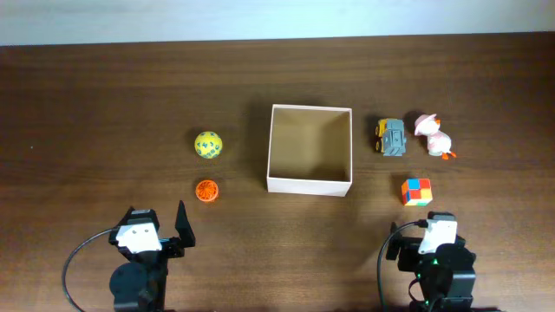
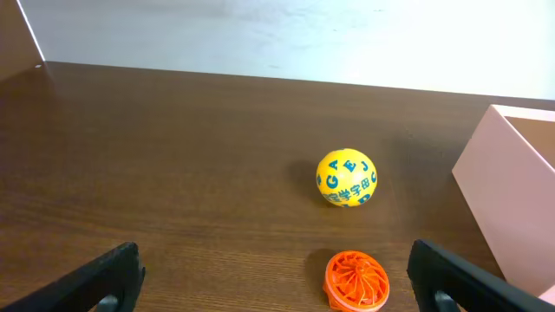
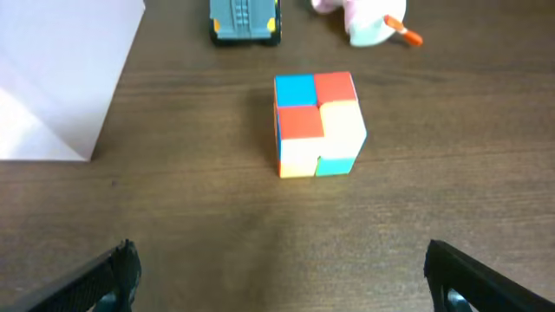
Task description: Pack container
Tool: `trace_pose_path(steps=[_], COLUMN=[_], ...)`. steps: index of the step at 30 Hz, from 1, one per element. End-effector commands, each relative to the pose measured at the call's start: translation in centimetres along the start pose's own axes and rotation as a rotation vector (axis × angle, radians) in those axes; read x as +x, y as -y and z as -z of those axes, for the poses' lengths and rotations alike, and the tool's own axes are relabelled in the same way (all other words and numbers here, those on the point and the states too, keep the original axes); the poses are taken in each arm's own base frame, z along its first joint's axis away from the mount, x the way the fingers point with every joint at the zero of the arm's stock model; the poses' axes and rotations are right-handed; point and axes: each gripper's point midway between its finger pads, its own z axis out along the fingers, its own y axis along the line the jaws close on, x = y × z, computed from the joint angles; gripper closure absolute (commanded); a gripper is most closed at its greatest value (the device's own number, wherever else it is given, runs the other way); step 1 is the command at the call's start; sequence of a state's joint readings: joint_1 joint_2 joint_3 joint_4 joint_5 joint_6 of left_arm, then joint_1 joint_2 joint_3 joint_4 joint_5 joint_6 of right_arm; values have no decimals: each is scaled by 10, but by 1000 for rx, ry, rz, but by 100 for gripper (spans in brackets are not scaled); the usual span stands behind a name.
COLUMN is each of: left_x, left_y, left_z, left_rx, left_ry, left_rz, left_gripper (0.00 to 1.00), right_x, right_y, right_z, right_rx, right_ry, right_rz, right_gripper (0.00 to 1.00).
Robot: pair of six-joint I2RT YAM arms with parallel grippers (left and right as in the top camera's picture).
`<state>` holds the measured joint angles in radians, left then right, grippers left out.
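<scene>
- Container (image 1: 308,185) sat on the tabletop (image 1: 104,104), open side up.
- Ball (image 1: 208,145) and orange disc (image 1: 206,190) were left of it; truck (image 1: 392,137), pink toy (image 1: 434,136), cube (image 1: 416,191) right.
- Left fingers (image 2: 108,273) and right fingers (image 3: 108,277) both gaped wide, short of it.

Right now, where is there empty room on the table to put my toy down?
The widest bare table is far left, past the yellow ball and orange disc. The strip behind the container is bare too, and the container is empty. It's crowded on the right: toy truck, pink toy and coloured cube sit close together.
</scene>
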<state>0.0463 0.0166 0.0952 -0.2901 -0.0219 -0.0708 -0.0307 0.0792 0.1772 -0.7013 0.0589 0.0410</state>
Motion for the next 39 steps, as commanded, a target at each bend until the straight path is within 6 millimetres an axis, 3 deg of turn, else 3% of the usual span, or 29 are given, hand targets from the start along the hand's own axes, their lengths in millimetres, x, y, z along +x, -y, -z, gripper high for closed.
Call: trace_pose_path(steps=[1, 5, 10, 14, 18, 22, 29, 35, 39], left_x=[-1, 0, -5, -16, -31, -57, -92, -115, -112], left_y=[1, 1, 0, 1, 2, 5, 24, 31, 28], left_z=[0, 0, 1, 1, -7, -25, -70, -112, -126], left_rx=[6, 5, -1, -5, -13, -24, 41, 62, 52], left_ry=[10, 8, 1, -59, -156, -287, -558, -618, -642], left_rz=[-12, -12, 10, 9, 8, 35, 54, 65, 70], left_gripper=[1, 1, 1, 1, 1, 1, 1, 1, 1], right_x=[-3, -22, -55, -76, -79, -95, -162, -220, -242], right_y=[-2, -7, -24, -47, -48, -47, -46, -39, -46], right_z=[-1, 0, 7, 19, 26, 38, 50, 30, 4], right_rx=[-7, -37, -168, -315, -313, -289, -243, -170, -189], right_ry=[23, 96, 212, 270, 219, 130, -37, -236, -353], right_rz=[8, -19, -287, -280, -283, -256, -134, -18, -26], right_gripper=[1, 1, 1, 1, 1, 1, 1, 1, 1])
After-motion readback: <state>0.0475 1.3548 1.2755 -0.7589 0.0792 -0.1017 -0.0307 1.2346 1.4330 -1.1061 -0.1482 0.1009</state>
